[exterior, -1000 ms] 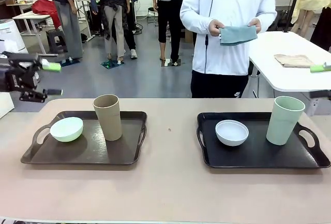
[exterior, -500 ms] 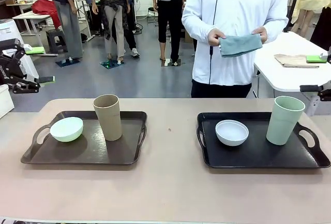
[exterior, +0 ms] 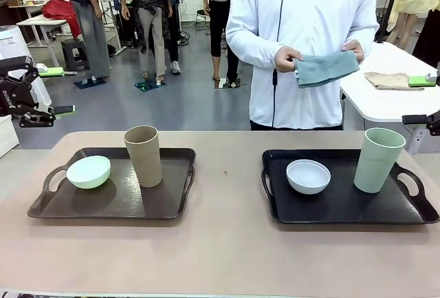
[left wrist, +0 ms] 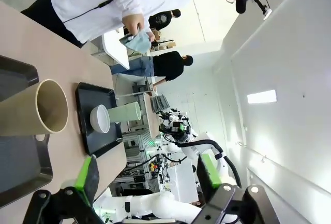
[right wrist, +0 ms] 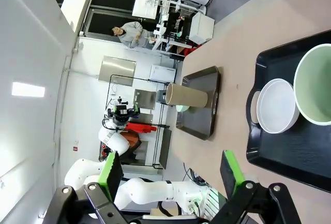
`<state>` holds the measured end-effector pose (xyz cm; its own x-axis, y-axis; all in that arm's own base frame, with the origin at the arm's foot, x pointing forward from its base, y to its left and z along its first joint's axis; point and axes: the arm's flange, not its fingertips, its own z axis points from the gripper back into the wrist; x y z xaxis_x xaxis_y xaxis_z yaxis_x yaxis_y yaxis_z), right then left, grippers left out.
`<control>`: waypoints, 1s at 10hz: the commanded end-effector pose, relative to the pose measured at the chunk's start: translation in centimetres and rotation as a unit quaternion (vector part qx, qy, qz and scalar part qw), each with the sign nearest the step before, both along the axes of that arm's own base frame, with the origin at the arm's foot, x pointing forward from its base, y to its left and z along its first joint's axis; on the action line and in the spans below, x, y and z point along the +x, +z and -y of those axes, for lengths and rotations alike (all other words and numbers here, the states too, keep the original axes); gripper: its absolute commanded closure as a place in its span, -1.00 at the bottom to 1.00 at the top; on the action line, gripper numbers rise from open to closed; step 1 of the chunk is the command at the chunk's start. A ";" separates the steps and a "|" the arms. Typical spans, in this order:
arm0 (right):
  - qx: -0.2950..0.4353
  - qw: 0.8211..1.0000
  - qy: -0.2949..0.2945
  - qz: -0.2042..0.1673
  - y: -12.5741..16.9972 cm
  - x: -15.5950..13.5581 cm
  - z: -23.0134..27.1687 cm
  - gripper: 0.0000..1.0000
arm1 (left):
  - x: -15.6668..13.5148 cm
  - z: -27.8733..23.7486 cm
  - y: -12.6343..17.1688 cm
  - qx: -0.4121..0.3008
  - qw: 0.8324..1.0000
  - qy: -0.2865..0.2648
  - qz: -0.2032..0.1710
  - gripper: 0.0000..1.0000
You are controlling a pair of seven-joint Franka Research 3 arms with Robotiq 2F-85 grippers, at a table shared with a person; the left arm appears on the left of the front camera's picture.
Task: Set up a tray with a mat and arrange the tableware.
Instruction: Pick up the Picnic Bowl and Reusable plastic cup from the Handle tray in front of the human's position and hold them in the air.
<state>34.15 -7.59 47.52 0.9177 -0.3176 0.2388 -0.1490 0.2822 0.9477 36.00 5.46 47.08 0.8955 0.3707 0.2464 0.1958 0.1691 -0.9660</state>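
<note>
Left gripper (left wrist: 147,175) and right gripper (right wrist: 170,175) jaws spread, empty, off to the sides; person (exterior: 302,9) holds the soft, limp mat (exterior: 326,67) beyond the tabletop (exterior: 227,257), best pinched at a hem; tan cup (exterior: 143,155), mint bowl (exterior: 88,171) on brown tray (exterior: 117,201), green cup (exterior: 377,160), white bowl (exterior: 308,176) on black tray (exterior: 344,205) look light, slippery.

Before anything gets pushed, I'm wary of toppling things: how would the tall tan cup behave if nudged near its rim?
The tan cup stands tall on a narrower base, so it would probably tip rather than slide. It looks empty, so likely light.
</note>
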 end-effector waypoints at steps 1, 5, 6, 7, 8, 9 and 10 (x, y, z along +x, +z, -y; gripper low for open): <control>0.000 1.000 0.005 0.010 0.1 0.0 0.1 -1.00 | 0.2 0.1 0.4 -0.012 1.000 0.004 0.006 -1.00; 0.000 1.000 0.005 0.010 0.1 0.0 0.1 -1.00 | 0.2 0.1 0.4 -0.012 1.000 0.004 0.006 -1.00; 0.000 1.000 0.005 0.010 0.1 0.0 0.1 -1.00 | 0.2 0.1 0.4 -0.012 1.000 0.004 0.006 -1.00; 0.000 1.000 0.005 0.010 0.1 0.0 0.1 -1.00 | 0.2 0.1 0.4 -0.012 1.000 0.004 0.006 -1.00; 0.000 1.000 0.005 0.010 0.1 0.0 0.1 -1.00 | 0.2 0.1 0.4 -0.012 1.000 0.004 0.006 -1.00; 0.000 1.000 0.005 0.010 0.1 0.0 0.1 -1.00 | 0.2 0.1 0.4 -0.012 1.000 0.004 0.006 -1.00; 0.000 1.000 0.005 0.010 0.1 0.0 0.1 -1.00 | 0.2 0.1 0.4 -0.012 1.000 0.004 0.006 -1.00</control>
<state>34.12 -7.61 47.53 0.9180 -0.3167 0.2389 -0.1497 0.2812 0.9479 36.03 5.38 47.21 0.8940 0.3743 0.2463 0.1986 0.1618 -0.9666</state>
